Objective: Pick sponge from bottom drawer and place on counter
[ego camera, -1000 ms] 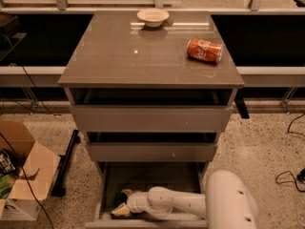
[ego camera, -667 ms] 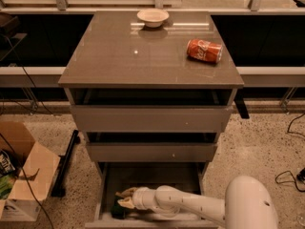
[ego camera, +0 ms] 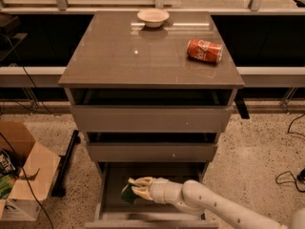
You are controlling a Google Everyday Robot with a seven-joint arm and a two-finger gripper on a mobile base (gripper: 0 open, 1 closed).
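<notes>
The bottom drawer (ego camera: pixel 114 175) stands open below two wider grey drawers. My gripper (ego camera: pixel 135 189) reaches into it from the lower right, its pale fingers (ego camera: pixel 141 181) closed around the dark green sponge (ego camera: pixel 127 194), which is held well above the drawer floor. Most of the sponge shows past the fingers. The counter (ego camera: pixel 119 56) is the glossy grey-brown top of the cabinet, well above the gripper.
A red soda can (ego camera: pixel 204 51) lies on its side on the counter's right part. A white bowl (ego camera: pixel 153 17) sits at the counter's back edge. An open cardboard box (ego camera: pixel 24 171) stands on the floor at left. Cables (ego camera: pixel 290 175) lie on the floor at right.
The gripper with the sponge has risen clearly and shifted right inside the bottom drawer. The arm has swung further right in view.
</notes>
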